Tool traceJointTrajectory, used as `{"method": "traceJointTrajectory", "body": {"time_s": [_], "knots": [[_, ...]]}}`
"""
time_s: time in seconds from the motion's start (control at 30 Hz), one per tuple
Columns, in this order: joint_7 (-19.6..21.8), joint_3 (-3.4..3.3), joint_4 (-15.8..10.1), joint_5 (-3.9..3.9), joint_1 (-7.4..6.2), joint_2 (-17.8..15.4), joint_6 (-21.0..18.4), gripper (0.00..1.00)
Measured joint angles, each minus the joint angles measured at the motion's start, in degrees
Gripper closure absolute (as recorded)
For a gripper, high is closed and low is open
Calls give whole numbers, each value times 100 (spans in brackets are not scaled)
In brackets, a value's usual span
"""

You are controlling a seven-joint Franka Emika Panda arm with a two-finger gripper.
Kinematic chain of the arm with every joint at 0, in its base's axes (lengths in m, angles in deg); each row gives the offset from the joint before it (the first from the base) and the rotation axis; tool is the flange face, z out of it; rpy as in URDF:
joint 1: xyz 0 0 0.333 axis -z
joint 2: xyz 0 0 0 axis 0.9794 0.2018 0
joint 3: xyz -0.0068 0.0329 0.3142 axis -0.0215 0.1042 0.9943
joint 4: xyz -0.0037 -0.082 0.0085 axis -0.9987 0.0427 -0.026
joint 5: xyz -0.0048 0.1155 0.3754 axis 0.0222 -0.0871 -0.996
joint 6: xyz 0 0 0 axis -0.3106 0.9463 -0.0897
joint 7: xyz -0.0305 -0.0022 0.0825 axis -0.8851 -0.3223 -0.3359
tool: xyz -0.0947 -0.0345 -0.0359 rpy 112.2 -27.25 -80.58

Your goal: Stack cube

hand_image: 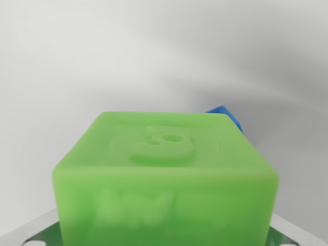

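Note:
A bright green cube (164,179) with a raised figure on its top face fills the lower middle of the wrist view, very close to the camera. It sits between the grey metal parts of my gripper (31,231), which show only at the bottom corners. The fingertips are hidden by the cube, which looks held up off the surface. Behind its upper right corner a small part of a blue cube (225,114) peeks out, lower down on the white surface.
A plain white surface (102,61) stretches beyond the cubes, with soft grey shadows across its right side.

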Motion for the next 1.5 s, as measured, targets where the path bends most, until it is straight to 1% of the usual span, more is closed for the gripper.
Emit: {"method": "traceJointTrajectory", "body": {"time_s": [1.23,1.4,1.5], "knots": [[-2314,-6,-126,10,416,-352,-230,100],[-2505,-14,-134,10,451,-369,-242,100],[-2521,-15,-144,10,451,-280,-152,100]]}}
